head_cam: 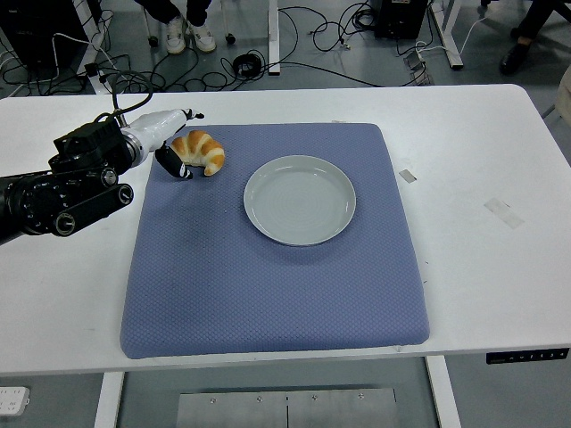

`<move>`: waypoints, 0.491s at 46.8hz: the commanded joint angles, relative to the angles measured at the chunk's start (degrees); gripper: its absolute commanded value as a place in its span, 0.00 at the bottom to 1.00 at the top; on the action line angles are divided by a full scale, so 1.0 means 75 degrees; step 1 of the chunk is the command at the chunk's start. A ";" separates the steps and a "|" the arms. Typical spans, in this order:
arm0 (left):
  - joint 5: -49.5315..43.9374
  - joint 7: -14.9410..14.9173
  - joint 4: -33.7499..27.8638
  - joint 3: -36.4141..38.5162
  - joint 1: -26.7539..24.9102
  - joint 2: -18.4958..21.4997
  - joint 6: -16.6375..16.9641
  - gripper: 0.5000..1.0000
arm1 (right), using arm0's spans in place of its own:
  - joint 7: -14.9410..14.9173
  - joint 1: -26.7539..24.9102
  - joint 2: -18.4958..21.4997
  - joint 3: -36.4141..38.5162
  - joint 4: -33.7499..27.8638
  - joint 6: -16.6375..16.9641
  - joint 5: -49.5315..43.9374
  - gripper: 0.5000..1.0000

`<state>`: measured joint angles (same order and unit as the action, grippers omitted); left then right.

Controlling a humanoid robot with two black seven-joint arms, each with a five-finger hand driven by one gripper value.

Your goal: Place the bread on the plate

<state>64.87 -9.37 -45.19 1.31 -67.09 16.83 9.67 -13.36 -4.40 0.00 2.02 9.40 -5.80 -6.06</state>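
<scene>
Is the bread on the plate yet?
No, the croissant lies on the blue mat left of the empty plate, with the left hand right beside it.

The bread (200,152) is golden brown with paler tan ridges. The plate (300,200) is a plain pale grey-green, set on a blue-grey mat (268,285) with a fine dotted weave over the white table (482,232). The left hand (165,135) is white with black fingertips.
</scene>
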 commanded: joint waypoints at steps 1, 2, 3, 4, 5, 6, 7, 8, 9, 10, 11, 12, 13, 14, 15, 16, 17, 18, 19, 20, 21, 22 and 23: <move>-0.0001 0.0019 0.0095 0.0001 0.0005 -0.0017 -0.0011 0.92 | 0.0000 0.0000 0.0000 0.0000 0.0000 0.0000 0.0000 1.00; -0.0001 0.0019 0.0107 0.0001 0.0005 -0.0017 -0.0012 0.92 | 0.0000 0.0000 0.0000 0.0000 0.0000 0.0000 0.0000 1.00; -0.0001 0.0019 0.0107 0.0001 0.0005 -0.0017 -0.0035 0.92 | 0.0000 0.0000 0.0000 0.0000 0.0000 0.0000 0.0000 1.00; -0.0001 0.0019 0.0107 0.0001 0.0005 -0.0017 -0.0058 0.92 | 0.0000 0.0000 0.0000 0.0000 0.0000 0.0000 0.0000 1.00; -0.0001 0.0019 0.0119 0.0001 -0.0007 -0.0017 -0.0070 0.92 | 0.0000 0.0000 0.0000 0.0000 0.0000 0.0000 0.0000 1.00; -0.0001 0.0019 0.0119 -0.0011 -0.0007 -0.0005 -0.0093 0.92 | 0.0000 0.0000 0.0000 0.0000 0.0000 0.0000 0.0000 1.00; -0.0013 0.0019 0.0119 -0.0011 -0.0007 -0.0005 -0.0117 0.92 | 0.0000 0.0000 0.0000 0.0000 0.0000 0.0000 0.0000 1.00; -0.0013 0.0019 0.0119 -0.0011 -0.0007 -0.0005 -0.0140 0.91 | 0.0000 0.0000 0.0000 0.0000 0.0000 0.0000 0.0000 1.00; -0.0013 0.0019 0.0131 -0.0011 -0.0019 -0.0005 -0.0164 0.90 | 0.0000 0.0000 0.0000 0.0000 0.0000 0.0000 0.0000 1.00; -0.0013 0.0019 0.0131 -0.0011 -0.0019 -0.0005 -0.0175 0.88 | 0.0000 0.0000 0.0000 0.0000 0.0000 0.0000 0.0000 1.00; -0.0013 0.0019 0.0131 -0.0022 -0.0019 -0.0005 -0.0199 0.87 | 0.0000 0.0000 0.0000 0.0000 0.0000 0.0000 0.0000 1.00; -0.0013 0.0030 0.0154 -0.0034 -0.0019 -0.0005 -0.0211 0.85 | 0.0000 0.0000 0.0000 0.0000 0.0000 0.0000 0.0000 1.00; -0.0013 0.0031 0.0177 -0.0034 -0.0019 -0.0017 -0.0222 0.84 | 0.0000 0.0000 0.0000 0.0000 0.0000 0.0000 0.0000 1.00; -0.0013 0.0031 0.0201 -0.0046 -0.0019 -0.0017 -0.0234 0.82 | 0.0000 0.0000 0.0000 0.0000 0.0000 0.0000 0.0000 1.00; -0.0013 0.0031 0.0213 -0.0058 -0.0019 -0.0017 -0.0246 0.81 | 0.0000 0.0000 0.0000 0.0000 0.0000 0.0000 0.0000 1.00; -0.0013 0.0042 0.0224 -0.0058 -0.0019 -0.0028 -0.0246 0.80 | 0.0000 0.0000 0.0000 0.0000 0.0000 0.0000 0.0000 1.00; -0.0013 0.0042 0.0224 -0.0058 -0.0019 -0.0040 -0.0246 0.80 | 0.0000 0.0000 0.0000 0.0000 0.0000 0.0000 0.0000 1.00; -0.0013 0.0054 0.0224 -0.0069 -0.0019 -0.0052 -0.0246 0.79 | 0.0000 0.0000 0.0000 0.0000 0.0000 0.0000 0.0000 1.00; -0.0013 0.0054 0.0224 -0.0069 -0.0019 -0.0064 -0.0246 0.79 | 0.0000 0.0000 0.0000 0.0000 0.0000 0.0000 0.0000 1.00; -0.0013 0.0054 0.0224 -0.0069 -0.0019 -0.0064 -0.0246 0.77 | 0.0000 0.0000 0.0000 0.0000 0.0000 0.0000 0.0000 1.00; -0.0013 0.0054 0.0236 -0.0069 -0.0019 -0.0064 -0.0258 0.75 | 0.0000 0.0000 0.0000 0.0000 0.0000 0.0000 0.0000 1.00; -0.0024 0.0054 0.0236 -0.0069 -0.0019 -0.0064 -0.0258 0.74 | 0.0000 0.0000 0.0000 0.0000 0.0000 0.0000 0.0000 1.00; -0.0036 0.0054 0.0248 -0.0069 -0.0019 -0.0064 -0.0269 0.72 | 0.0000 0.0000 0.0000 0.0000 0.0000 0.0000 0.0000 1.00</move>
<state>64.77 -8.96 -43.48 0.79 -67.24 16.36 7.77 -13.36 -4.40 0.00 2.02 9.40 -5.80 -6.06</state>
